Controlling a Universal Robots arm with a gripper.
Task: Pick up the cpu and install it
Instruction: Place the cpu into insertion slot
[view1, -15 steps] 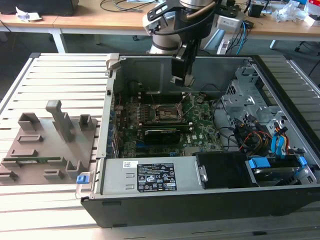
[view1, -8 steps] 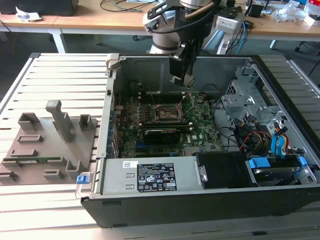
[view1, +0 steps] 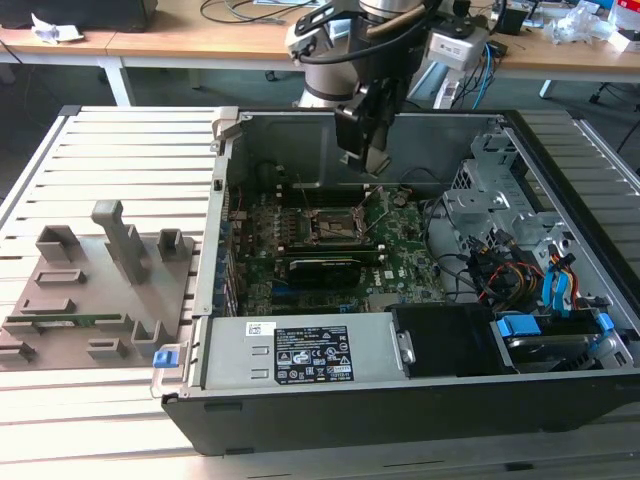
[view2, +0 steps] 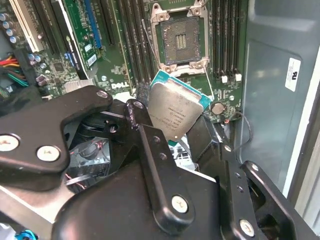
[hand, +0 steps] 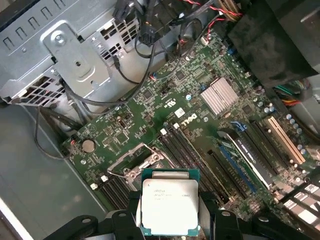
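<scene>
The hand (view2: 176, 131) was closed on the cpu (view2: 177, 112), with the fingers (view2: 150, 145) bearing on two opposite edges. This edge grip left the silvery top and the underside clear, which was judged to protect the contact face and keep the chip flat. In the exterior view the hand (view1: 368, 150) hung inside the open computer case (view1: 300, 135), above the motherboard (view1: 400, 250) and close to the far wall. The socket (view1: 335, 225) lay below it, slightly toward the exterior view's left. In the second wrist view the socket (view2: 181, 37) had its contacts exposed and no chip seated, and the cpu sat apart from it, raised and tilted. Memory slots (view2: 222, 35) ran close along both sides of the socket frame, so lateral room there was judged tight. The drive cage (hand: 65, 50) and loose cables (view1: 490, 270) stood well apart toward the exterior view's right. The space directly over the socket looked unobstructed. A grey tray (view1: 100, 290) lay on the desk (view1: 100, 130) outside the case.
</scene>
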